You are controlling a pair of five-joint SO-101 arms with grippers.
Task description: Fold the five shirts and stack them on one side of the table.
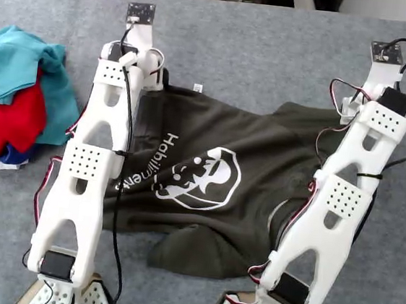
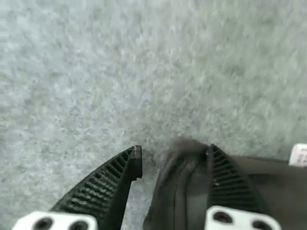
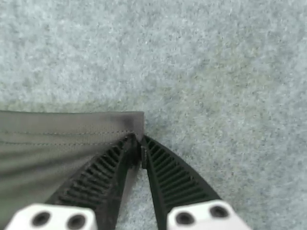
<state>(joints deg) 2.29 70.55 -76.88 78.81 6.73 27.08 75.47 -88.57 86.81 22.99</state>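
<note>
At the near edge of the table, both arm bases are cut off by the frame.

- Left arm: lies across one side of the dark shirt, hiding that side and part of the white lettering beside the round print.
- Right arm: covers the shirt's opposite side; what lies under it cannot be made out.
- Dark shirt: spread mid-table, print up, its near hem rumpled and folded over between the two arms.
- Pile of shirts: teal and red on top, blue and white showing below. It sits well apart from the dark shirt at the table's side and is cut off by the frame edge.
- White label: at the shirt's far edge, near the left end effector.
- Left end effector: fingers apart, a bunched fold of the shirt's edge between them, one finger over the fabric and the other on bare table.
- Right end effector: fingers together, pinched on the corner of a stitched hem.
- Open room: bare grey table beyond the shirt's far edge, and a narrow strip between the pile and the left arm.
</note>
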